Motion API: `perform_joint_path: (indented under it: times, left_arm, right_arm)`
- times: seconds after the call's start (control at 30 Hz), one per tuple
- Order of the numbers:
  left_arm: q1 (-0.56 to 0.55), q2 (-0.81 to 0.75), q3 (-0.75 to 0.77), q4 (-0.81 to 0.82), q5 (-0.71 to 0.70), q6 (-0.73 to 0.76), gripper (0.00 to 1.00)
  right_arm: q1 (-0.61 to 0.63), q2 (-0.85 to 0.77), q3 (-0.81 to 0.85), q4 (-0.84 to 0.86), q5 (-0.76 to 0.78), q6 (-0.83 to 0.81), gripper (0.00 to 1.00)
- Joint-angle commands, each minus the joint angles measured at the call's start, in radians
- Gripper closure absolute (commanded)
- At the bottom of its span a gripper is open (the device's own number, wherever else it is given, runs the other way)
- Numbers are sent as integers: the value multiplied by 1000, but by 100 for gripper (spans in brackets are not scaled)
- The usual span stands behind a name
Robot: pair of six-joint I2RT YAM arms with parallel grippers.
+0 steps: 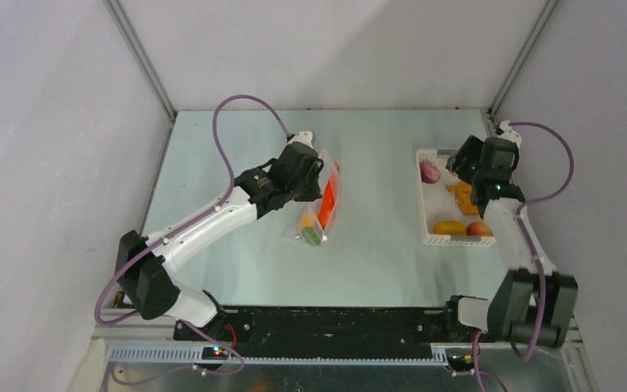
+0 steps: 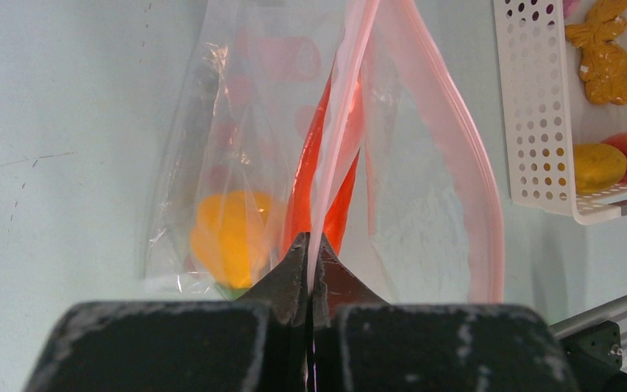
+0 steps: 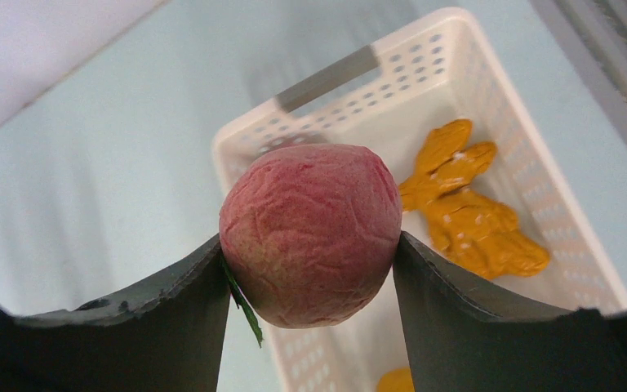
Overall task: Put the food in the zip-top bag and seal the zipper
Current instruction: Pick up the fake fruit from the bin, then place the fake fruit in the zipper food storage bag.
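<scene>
The clear zip-top bag (image 1: 323, 204) with pink dots lies mid-table, held up at one edge. My left gripper (image 1: 313, 173) is shut on its pale pink zipper strip (image 2: 344, 106), fingertips pinched together (image 2: 311, 245). Inside the bag are an orange-yellow piece (image 2: 227, 237) and a long red piece (image 2: 336, 196); a green piece (image 1: 312, 237) shows at its near end. My right gripper (image 3: 309, 239) is shut on a round, wrinkled pink-red fruit (image 3: 310, 233) with a green leaf, held above the white basket (image 3: 326, 77). It also shows in the top view (image 1: 430, 171).
The white slotted basket (image 1: 422, 204) stands at the right, also in the left wrist view (image 2: 531, 122). It holds an orange knobbly piece (image 1: 462, 196), a yellow fruit (image 1: 449, 227) and a red-orange fruit (image 1: 479, 229). Walls enclose the table on three sides.
</scene>
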Motion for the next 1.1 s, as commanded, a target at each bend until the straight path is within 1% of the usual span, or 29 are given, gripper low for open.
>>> perform_joint_path:
  times: [0.0,0.03,0.07,0.13,0.17,0.2,0.23,0.33,0.37,0.4,0.47,0.63,0.83,1.07]
  left_arm:
    - [8,-19,25,8,9,9,100]
    - [9,-18,26,12,14,10,100]
    - [9,-18,24,17,18,10,100]
    - [9,-14,22,25,29,11,100]
    - [8,-12,21,26,38,11,100]
    - [8,-12,21,29,41,10,100]
    - [8,-12,20,28,48,11,100]
    - [7,-17,12,35,65,7,100]
    - [6,-22,4,38,69,5,100]
    - [6,-23,0,43,74,1,100]
    - [3,-26,-10,48,77,-5,100]
    - [-8,-27,-20,51,77,-19,100]
    - [-14,-29,-21,54,72,-22,100]
    - [-15,-48,-19,54,65,-25,100]
  right_arm:
    - [40,-190,-63,-36,-171,18,72]
    - [60,-246,-67,-37,-243,19,72]
    - [73,-270,-73,-37,-274,19,72]
    - [140,-331,-75,-22,-358,18,72]
    - [200,-360,-75,-15,-402,25,72]
    - [258,-371,-75,10,-425,31,73]
    - [289,-385,-75,25,-464,49,74]
    - [433,-384,-72,121,-511,102,75]
    - [463,-370,-64,134,-521,124,75]
    - [517,-348,-54,170,-518,132,75]
    - [594,-308,-18,174,-460,136,75]
    - [727,-213,58,184,-388,151,75]
    - [773,-133,100,163,-323,179,76]
    - [792,-83,149,2,-190,158,75]
